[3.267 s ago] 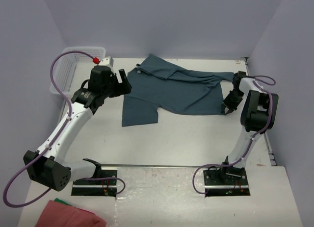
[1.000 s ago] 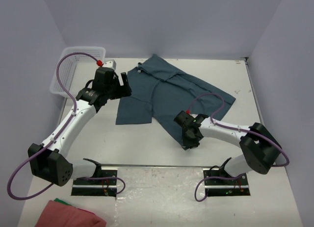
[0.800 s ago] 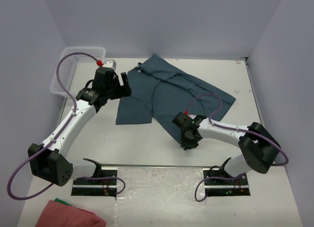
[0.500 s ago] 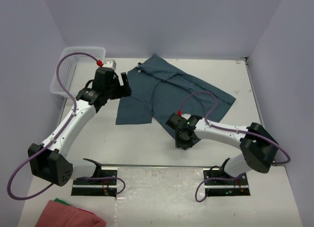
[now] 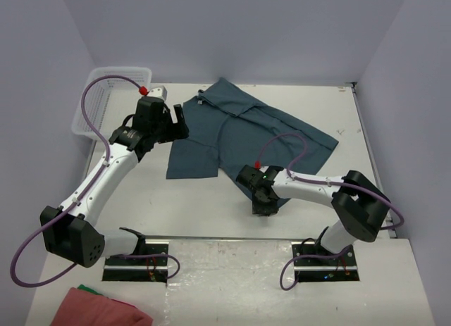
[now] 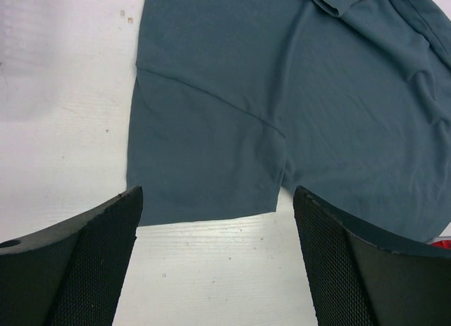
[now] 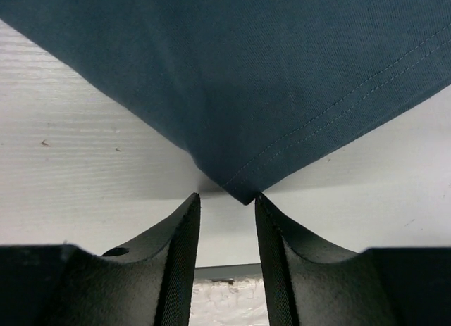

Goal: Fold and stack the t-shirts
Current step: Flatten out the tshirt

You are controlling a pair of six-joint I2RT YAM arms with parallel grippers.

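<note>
The shirt (image 5: 246,132) lies open and mostly flat in the middle of the table (image 5: 211,213). It is slanted, with the neck toward the upper middle of the top view and one hem corner (image 7: 239,177) pointing to the lower middle. The right gripper (image 5: 263,205) is low at exactly this corner. In its wrist view the jaws stand a little apart, with bare table showing through the gap. The tip of the corner sits just at the mouth of this gap, so nothing is clamped. I think the narrow opening is on purpose: a corner is thin, and a small gap is enough to slide around it and pinch.

The left gripper (image 5: 176,122) hangs above the sleeve (image 6: 204,157) at the left side of the shirt, jaws spread wide and empty (sleeve edge and white table show between them). It seems placed there so that both arms can lift one side together for a first fold.

A basket (image 5: 116,71) stands in the upper left, apart from the shirt, and a pink-red cloth (image 5: 99,308) lies at the lower left edge of the frame. Neither is in the way. The cloth near the neck is bunched and may make the fold less even.
</note>
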